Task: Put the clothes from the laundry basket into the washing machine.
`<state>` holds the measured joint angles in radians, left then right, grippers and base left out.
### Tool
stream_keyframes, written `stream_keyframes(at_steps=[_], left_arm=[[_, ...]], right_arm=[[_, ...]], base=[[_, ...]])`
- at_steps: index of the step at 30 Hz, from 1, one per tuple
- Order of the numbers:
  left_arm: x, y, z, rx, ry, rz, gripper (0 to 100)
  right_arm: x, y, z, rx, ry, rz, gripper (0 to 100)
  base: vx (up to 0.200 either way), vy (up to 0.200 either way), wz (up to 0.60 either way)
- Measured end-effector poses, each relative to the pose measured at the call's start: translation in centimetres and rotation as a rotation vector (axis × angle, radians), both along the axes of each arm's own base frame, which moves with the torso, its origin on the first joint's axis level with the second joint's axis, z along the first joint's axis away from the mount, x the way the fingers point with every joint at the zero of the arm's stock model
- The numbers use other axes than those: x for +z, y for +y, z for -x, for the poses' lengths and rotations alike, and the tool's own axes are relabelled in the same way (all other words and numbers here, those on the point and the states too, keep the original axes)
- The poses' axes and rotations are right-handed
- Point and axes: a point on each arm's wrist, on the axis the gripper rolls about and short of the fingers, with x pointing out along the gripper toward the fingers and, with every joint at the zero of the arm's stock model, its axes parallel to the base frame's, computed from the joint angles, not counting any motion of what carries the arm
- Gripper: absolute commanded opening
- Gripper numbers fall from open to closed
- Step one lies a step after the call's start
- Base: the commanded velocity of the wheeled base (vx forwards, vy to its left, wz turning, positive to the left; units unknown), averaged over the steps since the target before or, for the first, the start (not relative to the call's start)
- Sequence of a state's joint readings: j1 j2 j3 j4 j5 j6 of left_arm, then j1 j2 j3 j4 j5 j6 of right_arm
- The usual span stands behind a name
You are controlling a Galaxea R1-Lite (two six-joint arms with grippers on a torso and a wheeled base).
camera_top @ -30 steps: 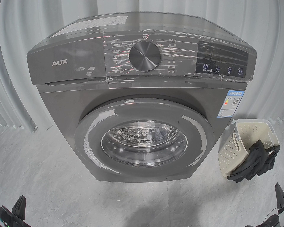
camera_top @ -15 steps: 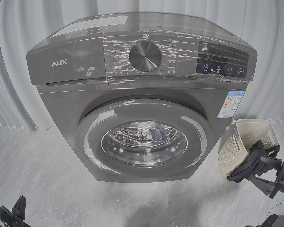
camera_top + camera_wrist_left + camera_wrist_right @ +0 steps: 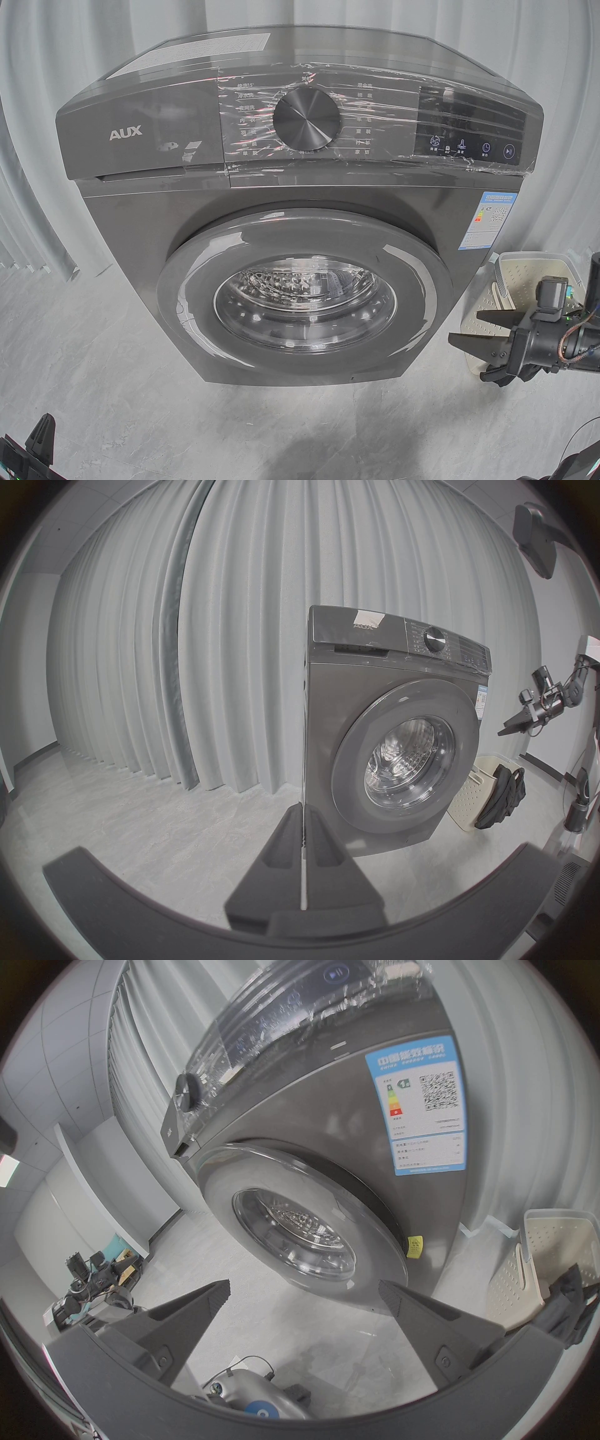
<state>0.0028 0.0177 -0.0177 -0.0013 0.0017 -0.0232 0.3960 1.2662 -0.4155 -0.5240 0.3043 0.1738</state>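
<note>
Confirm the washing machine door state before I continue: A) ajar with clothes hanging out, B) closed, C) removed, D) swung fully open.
B: the round door sits flush against the front of the washing machine, and the dark clothes are draped over the laundry basket beside it.

Head cam: close, high, looking down on washing machine [image 3: 300,187] front. Left wrist cam: farther back, at its 8 o'clock. Right wrist cam: near, 4 o'clock. All share door [image 3: 306,300].
</note>
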Motion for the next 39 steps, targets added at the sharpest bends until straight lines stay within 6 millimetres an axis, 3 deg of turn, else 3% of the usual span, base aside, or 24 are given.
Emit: stream_keyframes(at_steps=[11, 27, 34, 39], left_arm=[[0.0, 0.0, 0.0, 0.000, 0.000, -0.001, 0], [0.0, 0.0, 0.0, 0.000, 0.000, 0.000, 0], [0.0, 0.0, 0.0, 0.000, 0.000, 0.001, 0], [0.0, 0.0, 0.0, 0.000, 0.000, 0.001, 0]], right_arm=[[-0.5, 1.1, -4.0, -0.061, -0.027, 0.055, 100], [-0.6, 1.9, -6.9, -0.070, -0.038, 0.058, 100], [-1.6, 2.2, -7.0, -0.056, -0.008, 0.072, 100], [-2.5, 1.9, -5.9, -0.045, 0.022, 0.090, 100]], base=[[0.000, 0.000, 0.00], [0.000, 0.000, 0.00], [0.000, 0.000, 0.00], [0.000, 0.000, 0.00]])
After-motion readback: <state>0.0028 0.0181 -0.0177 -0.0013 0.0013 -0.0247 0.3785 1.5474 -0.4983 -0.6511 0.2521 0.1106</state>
